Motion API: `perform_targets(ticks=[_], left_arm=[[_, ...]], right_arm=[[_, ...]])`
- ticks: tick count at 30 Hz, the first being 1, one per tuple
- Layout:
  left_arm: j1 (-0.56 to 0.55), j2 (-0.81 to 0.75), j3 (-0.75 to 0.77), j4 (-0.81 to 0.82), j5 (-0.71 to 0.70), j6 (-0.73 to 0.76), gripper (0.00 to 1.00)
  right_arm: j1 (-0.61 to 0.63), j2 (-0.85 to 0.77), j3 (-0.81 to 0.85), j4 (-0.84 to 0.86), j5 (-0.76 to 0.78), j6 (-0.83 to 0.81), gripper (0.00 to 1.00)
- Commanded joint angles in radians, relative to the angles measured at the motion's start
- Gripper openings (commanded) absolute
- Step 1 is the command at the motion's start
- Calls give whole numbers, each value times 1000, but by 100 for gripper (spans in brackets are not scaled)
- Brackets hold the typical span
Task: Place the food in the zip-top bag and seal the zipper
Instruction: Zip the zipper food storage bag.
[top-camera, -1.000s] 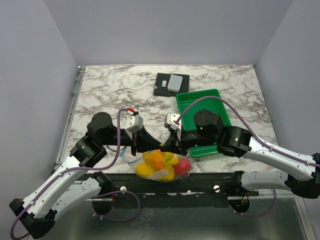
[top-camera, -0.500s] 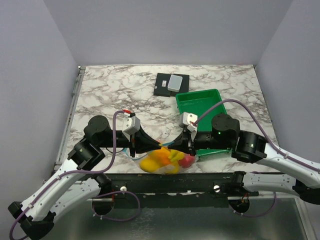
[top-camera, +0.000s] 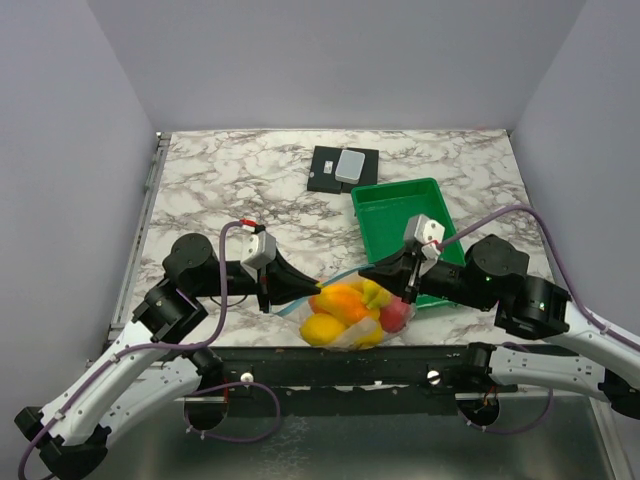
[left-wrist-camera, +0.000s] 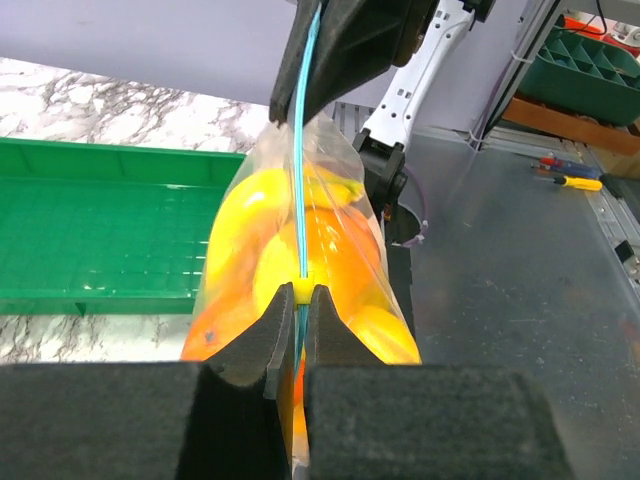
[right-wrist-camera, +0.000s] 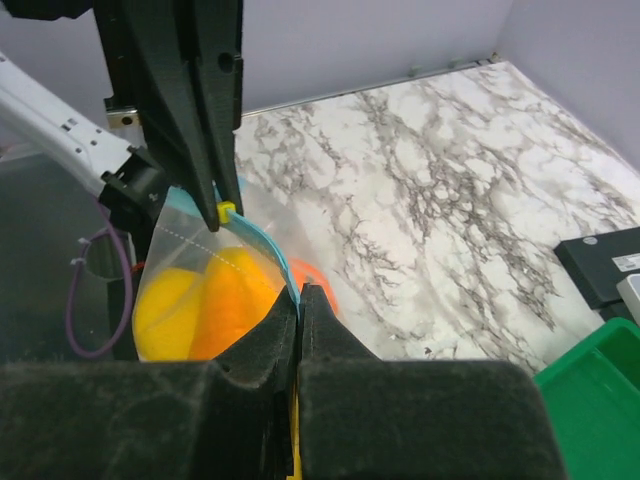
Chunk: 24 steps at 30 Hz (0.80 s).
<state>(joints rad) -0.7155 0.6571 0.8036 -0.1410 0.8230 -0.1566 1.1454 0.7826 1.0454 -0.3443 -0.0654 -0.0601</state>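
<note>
The zip-top bag (top-camera: 352, 318) hangs low over the table's near edge, held between both grippers. It holds the food: an orange fruit (top-camera: 340, 300), a yellow one (top-camera: 320, 329), a red one (top-camera: 396, 317) and the banana bunch (top-camera: 373, 293). The light-blue zipper (top-camera: 338, 277) is stretched between the grippers. My left gripper (top-camera: 315, 293) is shut on the zipper at its small yellow slider (left-wrist-camera: 300, 291). My right gripper (top-camera: 366, 272) is shut on the zipper's other end (right-wrist-camera: 262, 240). The left wrist view shows the fruits (left-wrist-camera: 330, 250) pressed against the clear plastic.
The green tray (top-camera: 372, 199) stands just behind the right gripper, and it also shows in the left wrist view (left-wrist-camera: 100, 230). A black device with a white box (top-camera: 343, 168) lies at the back. The metal frame edge (top-camera: 330, 360) runs just under the bag.
The right gripper has moved right along the zipper, away from the left one. The bag has shifted right with it, and the strip is now stretched longer.
</note>
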Motion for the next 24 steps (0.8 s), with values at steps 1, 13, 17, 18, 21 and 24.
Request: perform_targets(ticks=[1, 13, 17, 18, 21, 24], left_arm=[[2, -26, -21, -86, -23, 10, 0], [2, -54, -28, -130, -76, 21, 0], [2, -64, -29, -141, -98, 17, 0], [2, -66, -29, -144, -104, 15, 0], [2, -74, -29, -152, -122, 10, 0], [3, -82, -30, -158, -140, 2, 0]], right_arm=[[-4, -45, 11, 116, 207, -16, 1], [-4, -46, 12, 108, 446, -37, 1], [-3, -42, 7, 123, 537, -47, 1], [-4, -41, 6, 129, 557, -49, 1], [-5, -44, -2, 155, 618, -57, 0], [-3, -48, -12, 187, 677, -71, 1]])
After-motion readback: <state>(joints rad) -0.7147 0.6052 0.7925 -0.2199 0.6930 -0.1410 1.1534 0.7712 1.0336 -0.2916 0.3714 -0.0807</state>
